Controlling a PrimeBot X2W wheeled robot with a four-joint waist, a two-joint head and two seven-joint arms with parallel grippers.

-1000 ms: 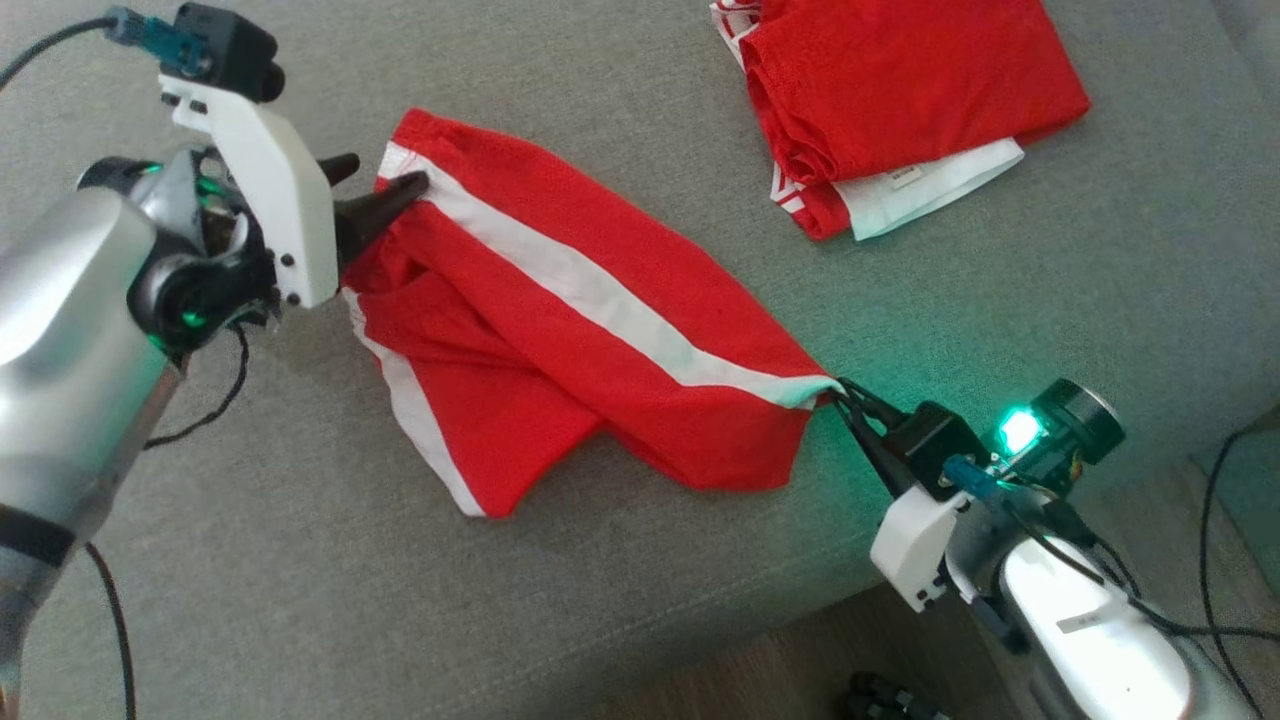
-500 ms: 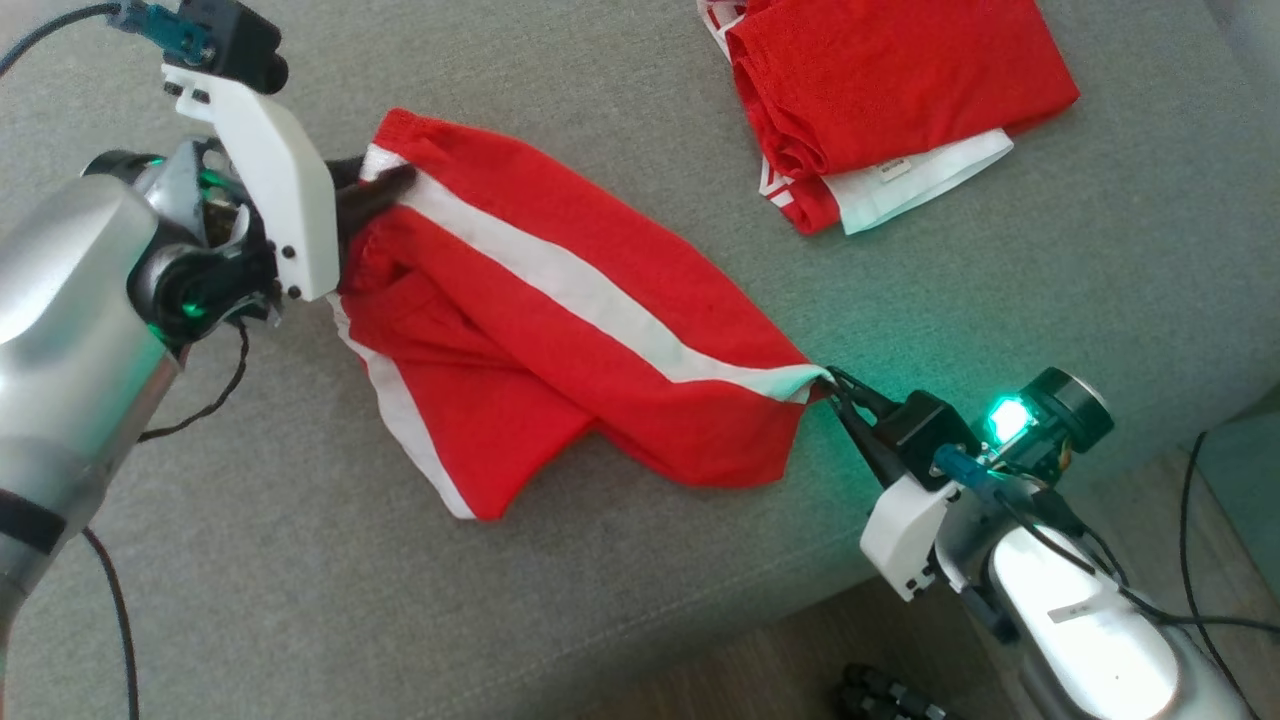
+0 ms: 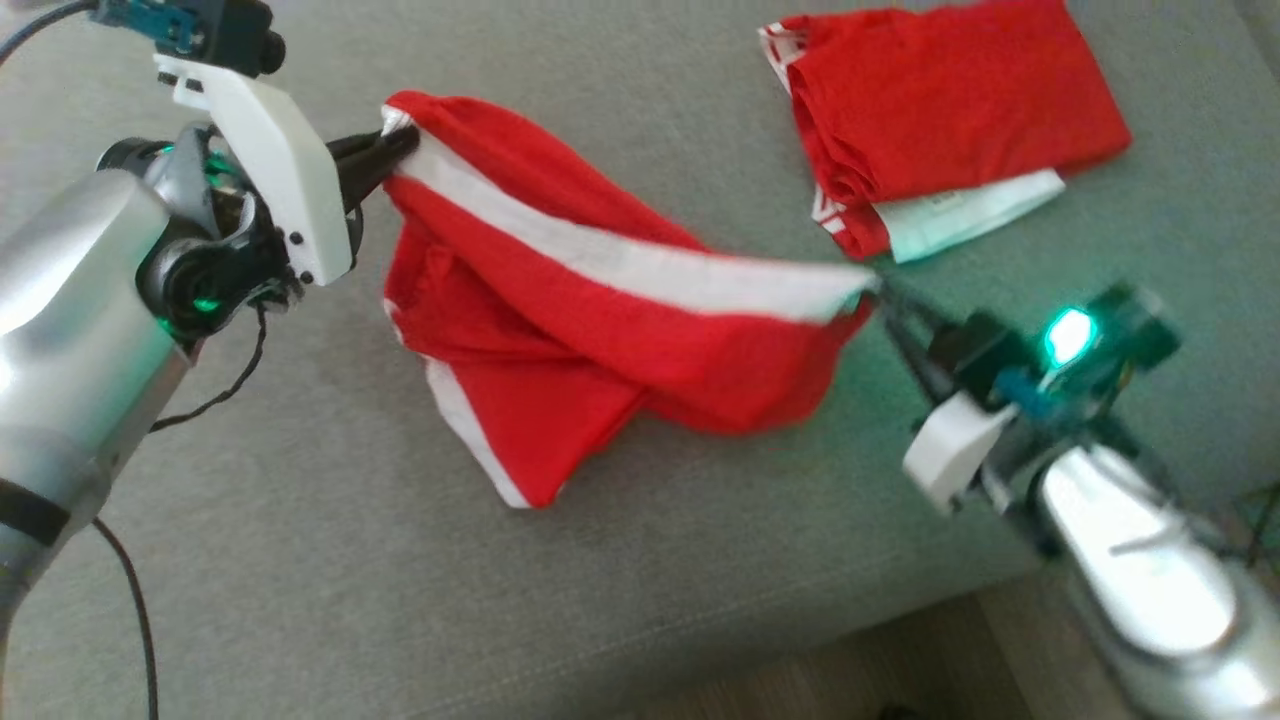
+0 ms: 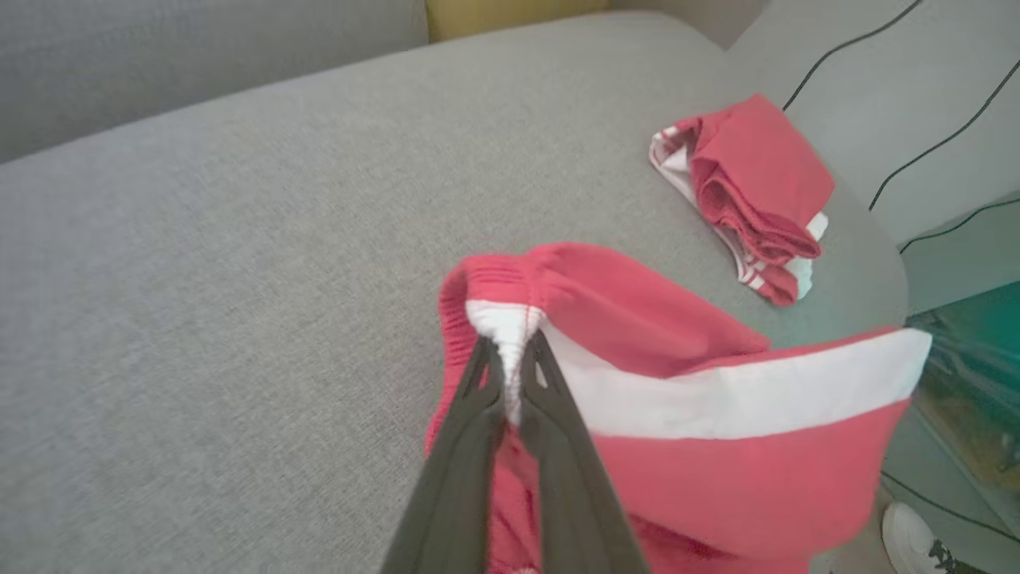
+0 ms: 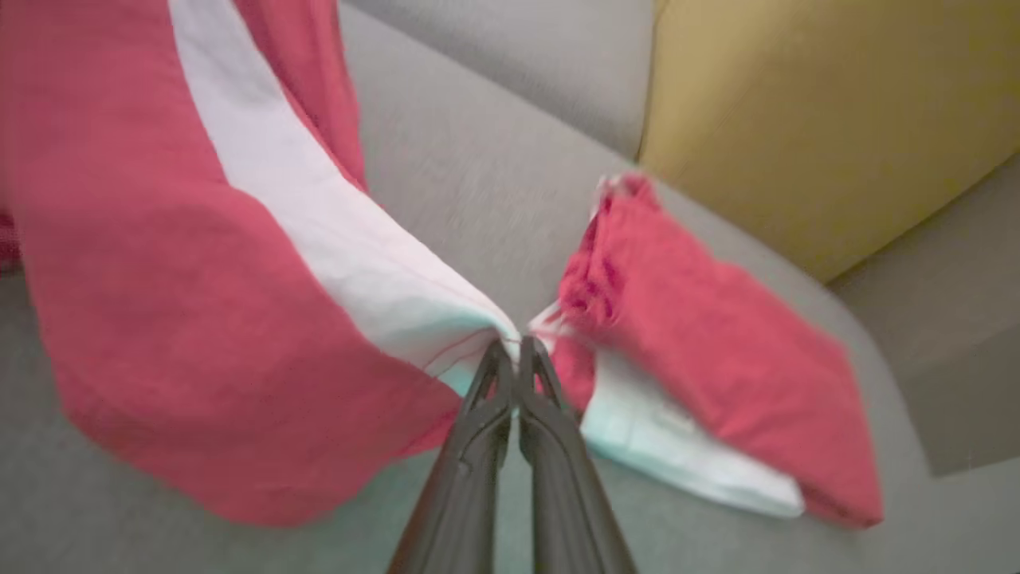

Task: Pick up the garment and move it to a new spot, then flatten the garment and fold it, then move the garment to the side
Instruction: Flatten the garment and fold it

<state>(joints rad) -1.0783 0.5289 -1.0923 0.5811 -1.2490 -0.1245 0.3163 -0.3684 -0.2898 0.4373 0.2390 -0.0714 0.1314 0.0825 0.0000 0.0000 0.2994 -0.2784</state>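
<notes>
My left gripper [image 4: 512, 355] is pinched on the white stripe at the waistband of the red shorts [image 4: 717, 486]; beyond my fingertips, off to the right, a folded red pile [image 4: 757, 183] lies on the grey cushion [image 4: 239, 239].

Soft, even light with faint, soft-edged shadows. In the head view the lower right of the frame smears with motion blur, and a green lamp [image 3: 1068, 337] tints the grey sofa [image 3: 640, 580] teal. Glare whitens the right forearm [image 3: 1140, 570]. The right wrist view is blurred throughout, softening the garment [image 5: 199, 319]; the left wrist view is sharper.
</notes>
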